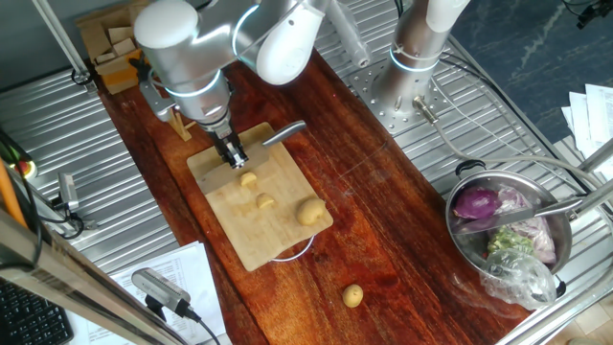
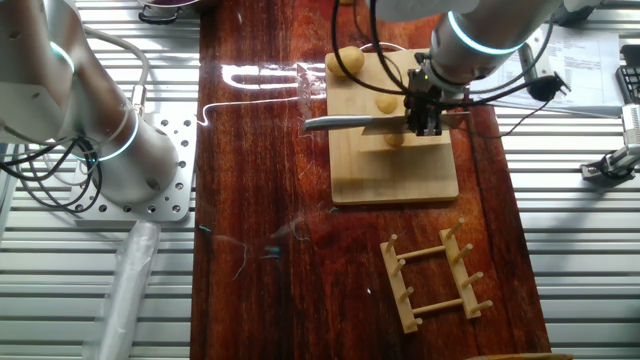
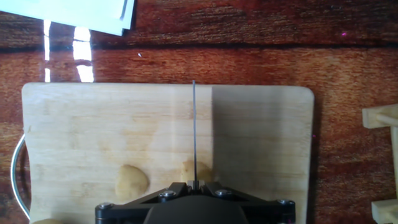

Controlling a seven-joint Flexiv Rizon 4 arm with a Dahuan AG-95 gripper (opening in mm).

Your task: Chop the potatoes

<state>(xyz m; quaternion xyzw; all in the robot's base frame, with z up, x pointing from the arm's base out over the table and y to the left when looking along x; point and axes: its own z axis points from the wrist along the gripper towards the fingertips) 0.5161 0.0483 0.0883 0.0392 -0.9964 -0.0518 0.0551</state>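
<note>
Potatoes (image 1: pixel 259 198) on cutting board (image 1: pixel 235 235): one whole-looking, two visibly cut; fourth potato (image 1: pixel 352 295) off at five o'clock. Gripper (image 1: pixel 233 159) clamped on knife (image 1: pixel 283 133).

Other fixed view: handle toward nine o'clock, nearest potato (image 2: pixel 395 139) at six.

Hand view: blade edge-on above one potato. No readable writing anywhere.

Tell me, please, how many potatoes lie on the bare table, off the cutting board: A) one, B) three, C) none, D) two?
A: one fixed view shows a single potato on the dark wood table, away from the cutting board, where the other three lie.
</note>
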